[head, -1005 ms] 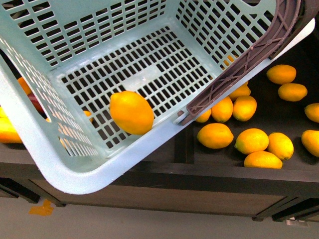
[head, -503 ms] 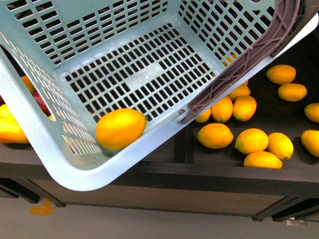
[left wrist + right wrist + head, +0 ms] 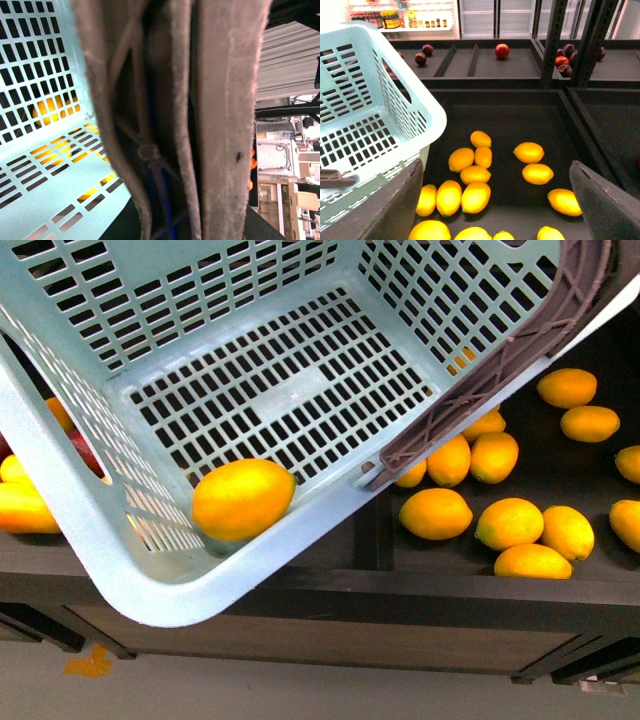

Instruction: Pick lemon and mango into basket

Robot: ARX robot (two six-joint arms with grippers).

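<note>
The light blue-green plastic basket with slotted walls [image 3: 170,605] hangs tipped in the air. The plump yellow-orange lemon [image 3: 243,498] lies inside it, down in the low corner, touching the wall. So the lemon part looks done — the mango is what is left. The left claw [image 3: 172,125] is seen very close and blurry, but I think it is clamped on the basket's brown plastic handle [image 3: 157,70], with the handle squeezed between its two fingers. The right claw [image 3: 497,200] is wide apart and holds nothing. It hangs over the pile of loose yellow lemons [image 3: 475,175] on the dark shelf [image 3: 520,120], just beside the basket. Those are not needed now. A red fruit [image 3: 85,452] peeks through the slots on the left side of the basket — that may be the mango, though the wall hides most of it. To do this step well, the right claw should leave the loose yellow lemons alone and go for that red fruit, not the small round red fruits [image 3: 502,50] on the far shelf. The basket is in the way, so the left claw may have to move it aside gently and not tip it more, or the lemon could roll out over the low rim. A mango is smooth, so the right claw should close around its fat middle, not its end, and squeeze softly. Then it should lift the mango over the rim and let go low, next to the lemon, so nothing bounces.
</note>
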